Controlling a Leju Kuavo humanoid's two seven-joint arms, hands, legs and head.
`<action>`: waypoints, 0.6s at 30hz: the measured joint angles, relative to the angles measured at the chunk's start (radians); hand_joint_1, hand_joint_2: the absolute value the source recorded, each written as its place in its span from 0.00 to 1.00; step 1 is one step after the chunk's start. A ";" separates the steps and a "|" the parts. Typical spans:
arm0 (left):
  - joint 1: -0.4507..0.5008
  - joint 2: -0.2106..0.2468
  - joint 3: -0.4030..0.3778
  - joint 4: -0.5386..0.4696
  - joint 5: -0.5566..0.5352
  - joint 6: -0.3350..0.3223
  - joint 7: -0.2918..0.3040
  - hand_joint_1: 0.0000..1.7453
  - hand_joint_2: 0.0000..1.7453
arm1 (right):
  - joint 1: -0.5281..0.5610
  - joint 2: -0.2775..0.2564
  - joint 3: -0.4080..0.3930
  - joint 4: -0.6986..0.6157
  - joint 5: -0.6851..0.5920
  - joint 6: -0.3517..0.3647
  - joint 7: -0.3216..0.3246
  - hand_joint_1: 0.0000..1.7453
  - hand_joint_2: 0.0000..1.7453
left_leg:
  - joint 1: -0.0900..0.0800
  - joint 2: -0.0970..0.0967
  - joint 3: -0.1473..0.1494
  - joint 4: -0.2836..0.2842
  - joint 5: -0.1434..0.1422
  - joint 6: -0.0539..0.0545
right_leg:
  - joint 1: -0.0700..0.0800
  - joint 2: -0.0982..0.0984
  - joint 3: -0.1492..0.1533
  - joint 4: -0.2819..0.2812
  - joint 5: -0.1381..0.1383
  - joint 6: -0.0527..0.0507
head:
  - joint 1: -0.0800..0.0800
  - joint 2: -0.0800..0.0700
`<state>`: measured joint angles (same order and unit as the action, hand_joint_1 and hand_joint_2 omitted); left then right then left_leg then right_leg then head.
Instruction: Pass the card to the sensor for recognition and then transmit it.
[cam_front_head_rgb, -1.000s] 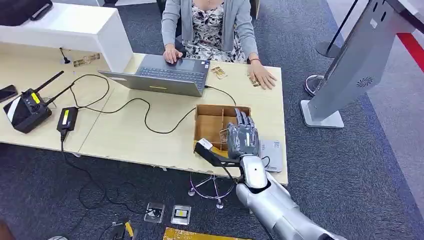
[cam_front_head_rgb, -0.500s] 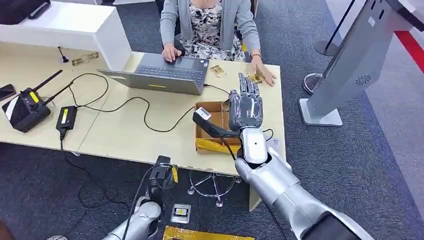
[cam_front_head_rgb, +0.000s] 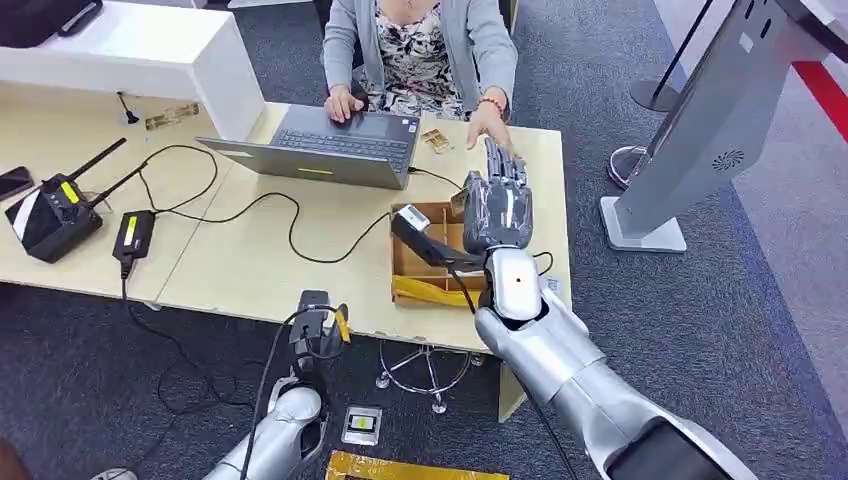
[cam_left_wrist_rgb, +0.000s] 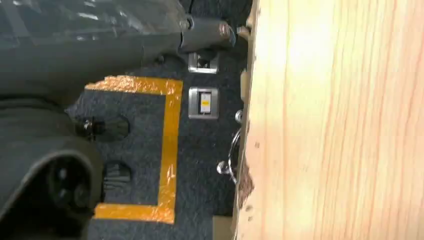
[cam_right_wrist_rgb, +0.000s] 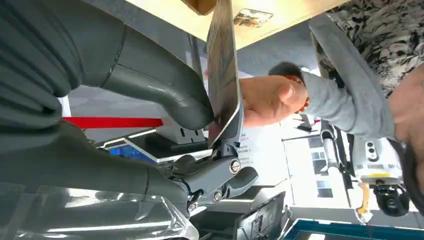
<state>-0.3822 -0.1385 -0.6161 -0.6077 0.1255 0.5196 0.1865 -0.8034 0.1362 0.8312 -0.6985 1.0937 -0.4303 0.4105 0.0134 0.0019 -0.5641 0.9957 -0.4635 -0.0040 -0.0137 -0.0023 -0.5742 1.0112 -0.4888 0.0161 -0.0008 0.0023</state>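
Card (cam_right_wrist_rgb: 223, 75) edge-on under right hand (cam_front_head_rgb: 497, 212) thumb, plain from wrist view.

My silver right hand (cam_front_head_rgb: 497, 212), fingers extended, raised over open wooden compartment box (cam_front_head_rgb: 412, 262) on pale wood desk (cam_front_head_rgb: 250, 265); person's hand (cam_front_head_rgb: 488, 125) just beyond fingertips.

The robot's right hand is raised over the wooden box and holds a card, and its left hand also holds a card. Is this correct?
Not quite. The right hand above the wooden box does pinch a card, as the right wrist view shows. But in the head view the left hand hangs below the table edge with no card visible in it.
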 joint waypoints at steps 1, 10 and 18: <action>0.004 -0.002 0.006 -0.006 -0.002 0.002 -0.002 0.00 0.00 | -0.006 -0.002 0.000 0.003 -0.004 0.002 0.003 1.00 1.00 | 0.000 0.000 0.000 0.000 0.000 0.000 | 0.000 0.000 0.000 0.000 0.000 0.000 | 0.000 0.000; 0.021 -0.019 0.028 -0.040 -0.018 0.007 -0.004 0.00 0.00 | -0.063 -0.020 -0.002 0.032 -0.004 0.040 0.029 1.00 1.00 | 0.000 0.000 0.000 0.000 0.000 0.000 | 0.000 0.000 0.000 0.000 0.000 0.000 | 0.000 0.000; 0.040 -0.035 0.043 -0.060 0.108 -0.024 -0.068 0.00 0.00 | -0.095 -0.030 -0.003 0.063 -0.007 0.054 0.043 1.00 1.00 | 0.000 0.000 -0.002 0.000 0.000 0.000 | 0.000 0.000 0.000 0.000 0.000 0.000 | 0.000 0.000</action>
<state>-0.3419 -0.1736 -0.5730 -0.6676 0.2335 0.4953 0.1188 -0.8988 0.1065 0.8286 -0.6352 1.0865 -0.3766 0.4531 0.0134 0.0017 -0.5657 0.9954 -0.4637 -0.0040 -0.0137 -0.0025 -0.5746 1.0112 -0.4891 0.0162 -0.0008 0.0023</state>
